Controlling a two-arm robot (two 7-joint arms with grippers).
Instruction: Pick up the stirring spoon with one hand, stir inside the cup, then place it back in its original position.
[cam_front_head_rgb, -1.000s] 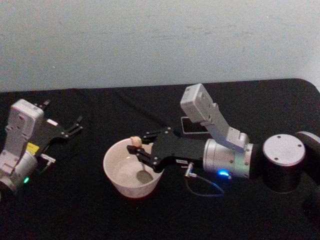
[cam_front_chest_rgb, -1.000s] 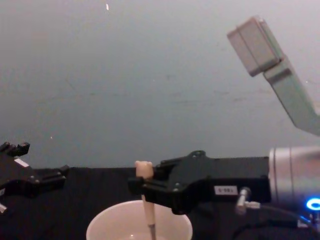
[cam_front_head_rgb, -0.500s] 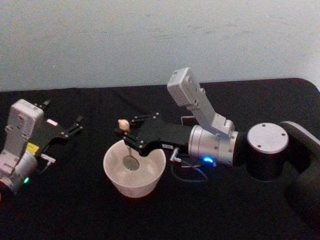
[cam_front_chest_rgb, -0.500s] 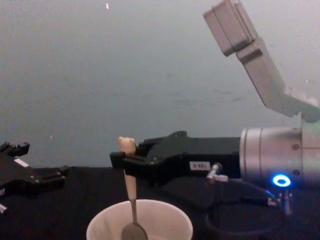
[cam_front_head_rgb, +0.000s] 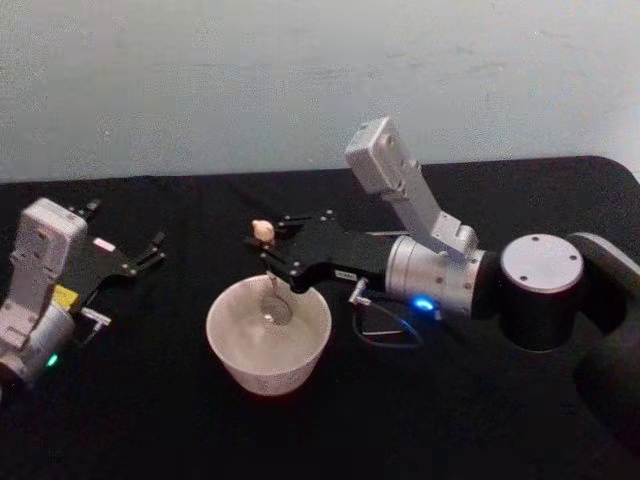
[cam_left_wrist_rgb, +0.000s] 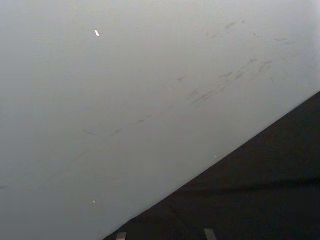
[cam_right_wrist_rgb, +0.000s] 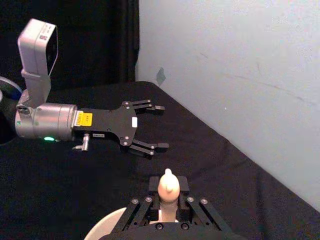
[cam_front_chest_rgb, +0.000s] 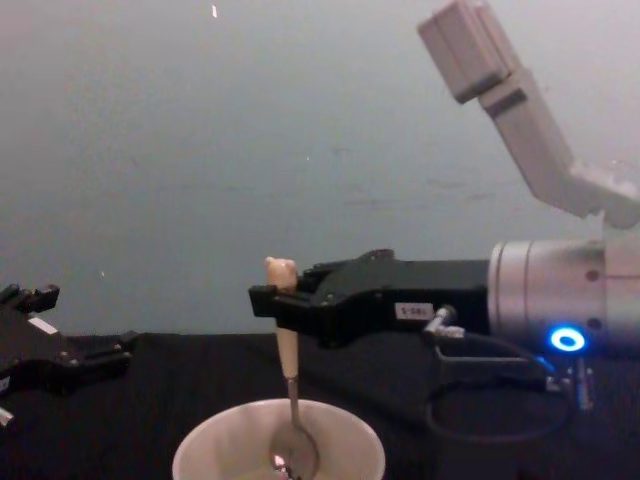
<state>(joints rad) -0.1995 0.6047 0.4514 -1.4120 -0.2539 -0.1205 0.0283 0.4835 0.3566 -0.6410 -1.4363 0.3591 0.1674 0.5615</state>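
While right jaws clamp the stirring spoon (cam_front_chest_rgb: 288, 350) (bowl in cup (cam_front_chest_rgb: 225, 442)), left jaws gape.

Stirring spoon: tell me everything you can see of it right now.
The stirring spoon has a beige handle topped by a small bear-head figure, a thin neck and a shiny round metal bowl. It hangs nearly upright, bear head up. The right gripper is shut on the handle just under the figure. The spoon's bowl sits inside the cup, below the rim. Whether it touches the cup's bottom cannot be told.
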